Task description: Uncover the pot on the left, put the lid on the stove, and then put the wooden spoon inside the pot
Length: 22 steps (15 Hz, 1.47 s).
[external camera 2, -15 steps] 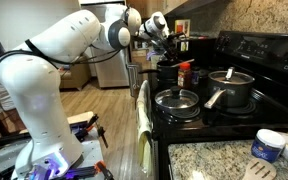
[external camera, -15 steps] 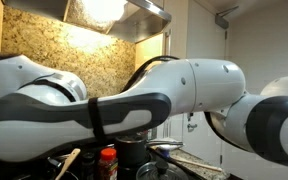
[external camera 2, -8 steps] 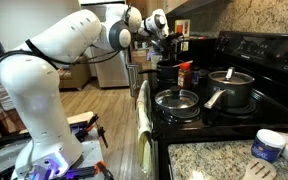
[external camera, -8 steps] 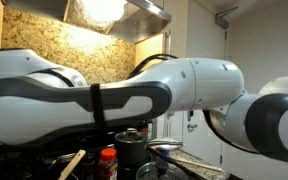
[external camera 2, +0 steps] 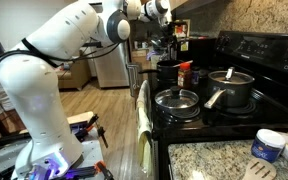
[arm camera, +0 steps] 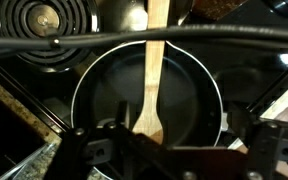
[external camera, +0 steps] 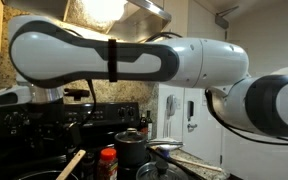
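Found the mouth of the pot (arm camera: 109,100) split down the middle by the wooden spoon (arm camera: 154,70); had open room left and right of the handle. Met a black cable (arm camera: 84,41) strung across between the wrist and the far rim. Showed open air under the arm (external camera 2: 79,30), high over the stove (external camera 2: 259,55). Counted on the near burners a lidded pan (external camera 2: 177,100) and a dark grey pot (external camera 2: 230,90) side by side, a red-capped bottle (external camera 2: 184,74) just beyond.

Bulky white arm (external camera: 184,60) with rounded casings, dark grey joints (external camera: 274,112), black strap (external camera: 111,60).
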### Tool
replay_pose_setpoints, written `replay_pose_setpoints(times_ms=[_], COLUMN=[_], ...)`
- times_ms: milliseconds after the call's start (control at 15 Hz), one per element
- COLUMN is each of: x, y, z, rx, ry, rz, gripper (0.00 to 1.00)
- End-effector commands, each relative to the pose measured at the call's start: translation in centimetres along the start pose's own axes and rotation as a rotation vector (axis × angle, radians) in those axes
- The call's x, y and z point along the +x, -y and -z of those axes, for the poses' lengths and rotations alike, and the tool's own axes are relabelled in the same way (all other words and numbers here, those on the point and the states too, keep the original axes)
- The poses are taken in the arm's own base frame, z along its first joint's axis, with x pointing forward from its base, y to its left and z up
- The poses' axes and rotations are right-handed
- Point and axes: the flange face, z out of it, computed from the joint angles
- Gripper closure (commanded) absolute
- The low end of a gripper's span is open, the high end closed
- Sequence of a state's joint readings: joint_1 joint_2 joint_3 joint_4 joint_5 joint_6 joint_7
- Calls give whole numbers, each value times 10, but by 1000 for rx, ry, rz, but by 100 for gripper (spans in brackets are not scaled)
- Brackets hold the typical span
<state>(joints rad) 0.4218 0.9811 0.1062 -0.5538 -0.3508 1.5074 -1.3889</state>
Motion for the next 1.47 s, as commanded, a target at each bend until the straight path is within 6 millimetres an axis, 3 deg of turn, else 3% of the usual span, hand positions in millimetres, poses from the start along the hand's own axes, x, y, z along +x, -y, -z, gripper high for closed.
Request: replay_pose_setpoints(times_ms=[0,200,600,1000,1400], x=[-13,-14,-12,-12,20], y=[4,-7,-12,-19,-31], z=[22,25,18,25,6], rx=[-7,-88,-118,-206,-352], ry=[-76,-125,-88,-122,-195], rz=[-63,-195,-143,-178,-462], gripper=[0,0,0,0,0])
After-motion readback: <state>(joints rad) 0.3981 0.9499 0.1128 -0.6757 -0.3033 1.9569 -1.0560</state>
